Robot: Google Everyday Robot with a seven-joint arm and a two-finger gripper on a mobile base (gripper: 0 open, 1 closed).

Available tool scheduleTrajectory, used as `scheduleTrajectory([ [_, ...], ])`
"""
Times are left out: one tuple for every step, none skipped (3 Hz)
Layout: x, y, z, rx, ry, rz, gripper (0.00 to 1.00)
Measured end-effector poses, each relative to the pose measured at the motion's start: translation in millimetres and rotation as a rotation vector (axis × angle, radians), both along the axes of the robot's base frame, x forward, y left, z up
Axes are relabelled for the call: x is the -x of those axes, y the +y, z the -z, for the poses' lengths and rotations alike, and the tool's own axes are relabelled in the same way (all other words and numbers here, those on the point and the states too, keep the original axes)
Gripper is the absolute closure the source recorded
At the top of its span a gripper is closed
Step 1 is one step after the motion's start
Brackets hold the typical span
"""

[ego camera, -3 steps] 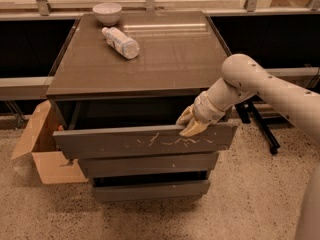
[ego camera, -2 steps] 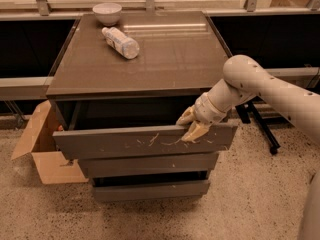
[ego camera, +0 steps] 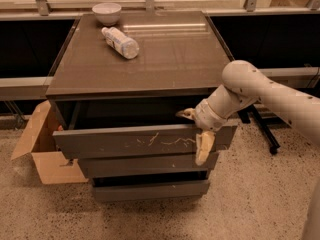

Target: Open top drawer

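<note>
Partway out of a dark grey-brown cabinet (ego camera: 145, 54), the top drawer (ego camera: 135, 141) sits just below the middle of the view. Shadowed space shows behind its front. That front is a wide handleless panel with pale scratches. Its long axis runs from 9 o'clock to 3 o'clock. The face points toward 6 o'clock, at the viewer, and it looks set to slide the same way.

A pale robot arm (ego camera: 270, 91) reaches in from 3 o'clock. Its gripper (ego camera: 194, 134) is at the 3 o'clock end of the drawer's top edge. One finger hooks behind the panel and the other hangs down its face, so the open jaws straddle the panel's upper lip.

The panel looks rigid and smooth, likely slippery, so with no handle the top lip seems the only place to hold. Pulling from one end may skew the drawer on its runners. A hold nearer the middle would probably draw it straighter.

A white bowl (ego camera: 107, 13) and a bottle (ego camera: 120, 42) lying on its side rest on the cabinet top toward 11 o'clock. An open cardboard box (ego camera: 42, 151) stands on the floor at 9 o'clock.
</note>
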State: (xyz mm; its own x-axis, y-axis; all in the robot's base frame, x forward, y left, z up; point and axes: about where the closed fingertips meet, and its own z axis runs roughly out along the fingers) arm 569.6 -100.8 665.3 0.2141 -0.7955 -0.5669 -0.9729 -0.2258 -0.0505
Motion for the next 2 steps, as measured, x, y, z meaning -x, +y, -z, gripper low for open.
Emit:
scheduleTrajectory([
  [24.6, 2.2, 9.5, 0.003, 0.072, -0.007, 0.19],
  [29.8, 2.7, 6.6, 0.004, 0.085, -0.008, 0.42],
])
